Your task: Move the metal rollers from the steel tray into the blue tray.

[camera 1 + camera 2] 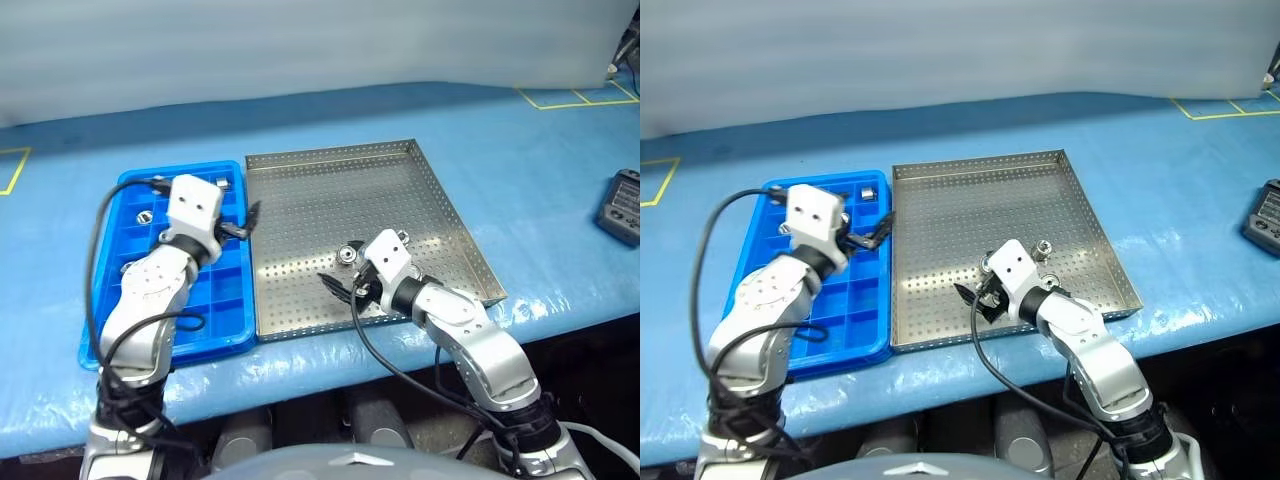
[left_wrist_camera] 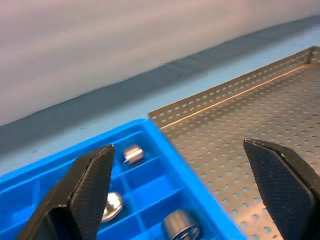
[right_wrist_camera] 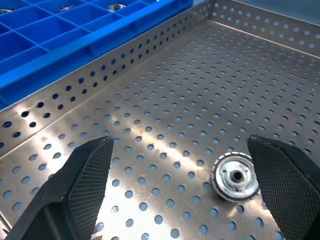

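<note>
Left gripper (image 2: 180,195) hovering with fingers spread wide and empty over the blue tray (image 1: 105,330) edge next to the steel tray (image 1: 400,190), rollers (image 2: 132,153) lying in blue compartments, while right gripper (image 3: 182,192) is reaching, fingers wide, around one roller (image 3: 235,176) on the steel floor, not touching

A table covered in light blue sheeting (image 1: 330,110) fills most of the frame. At its centre lies a perforated steel tray (image 1: 420,190). A blue tray (image 1: 230,325) of small compartments lies touching that tray's left side. At the right edge rests a dark grey device (image 1: 622,206). Yellow tape lines (image 1: 575,98) mark the upper right corner and left edge.
</note>
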Controlling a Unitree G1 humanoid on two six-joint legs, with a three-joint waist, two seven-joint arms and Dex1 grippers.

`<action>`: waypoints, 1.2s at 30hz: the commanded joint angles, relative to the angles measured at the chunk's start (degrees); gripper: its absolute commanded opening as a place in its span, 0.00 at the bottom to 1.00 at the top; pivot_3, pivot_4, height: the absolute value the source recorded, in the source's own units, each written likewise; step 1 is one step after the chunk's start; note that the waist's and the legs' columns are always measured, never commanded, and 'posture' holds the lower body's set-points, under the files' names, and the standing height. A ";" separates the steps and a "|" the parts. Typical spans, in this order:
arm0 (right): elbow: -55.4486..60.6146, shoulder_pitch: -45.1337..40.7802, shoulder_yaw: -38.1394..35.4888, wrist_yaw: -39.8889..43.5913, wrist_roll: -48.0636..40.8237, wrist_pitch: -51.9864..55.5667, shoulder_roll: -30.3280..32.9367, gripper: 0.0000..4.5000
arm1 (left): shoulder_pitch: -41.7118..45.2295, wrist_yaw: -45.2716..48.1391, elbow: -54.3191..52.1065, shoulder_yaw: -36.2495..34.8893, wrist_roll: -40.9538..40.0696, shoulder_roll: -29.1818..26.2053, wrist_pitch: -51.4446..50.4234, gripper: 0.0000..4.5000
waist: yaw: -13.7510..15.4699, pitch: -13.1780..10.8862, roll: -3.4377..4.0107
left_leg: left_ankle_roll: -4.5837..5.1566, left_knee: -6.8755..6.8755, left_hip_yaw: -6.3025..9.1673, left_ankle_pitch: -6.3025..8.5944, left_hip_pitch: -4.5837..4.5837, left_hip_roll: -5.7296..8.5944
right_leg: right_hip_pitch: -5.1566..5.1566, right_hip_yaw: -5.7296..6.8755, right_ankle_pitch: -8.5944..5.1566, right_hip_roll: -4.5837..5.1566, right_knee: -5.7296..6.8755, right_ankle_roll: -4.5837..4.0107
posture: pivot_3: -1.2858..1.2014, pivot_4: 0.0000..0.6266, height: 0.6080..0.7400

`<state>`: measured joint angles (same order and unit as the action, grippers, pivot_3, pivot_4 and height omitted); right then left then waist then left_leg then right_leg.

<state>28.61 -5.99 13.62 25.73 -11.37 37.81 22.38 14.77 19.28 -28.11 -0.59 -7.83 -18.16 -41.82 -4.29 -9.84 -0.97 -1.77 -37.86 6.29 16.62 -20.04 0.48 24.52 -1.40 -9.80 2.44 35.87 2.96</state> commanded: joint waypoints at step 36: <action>5.68 2.14 1.22 -2.82 0.18 0.45 -1.51 1.00 | 9.93 12.16 22.59 14.99 5.15 2.44 6.67 0.40 | -5.94 -0.01 0.03 | 0.03 0.04 -0.04 0.01 0.01 -0.04 | 0.07 -0.13 0.07 -0.05 0.04 0.15 | 0.43 0.24 1.00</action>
<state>33.35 -3.22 14.46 22.50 -11.07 39.26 21.25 24.71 33.08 -0.98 17.45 -1.35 -16.09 -34.31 -10.23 -9.85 -0.94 -1.74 -37.84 6.27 16.63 -20.02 0.44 24.58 -1.52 -9.73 2.39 35.92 3.11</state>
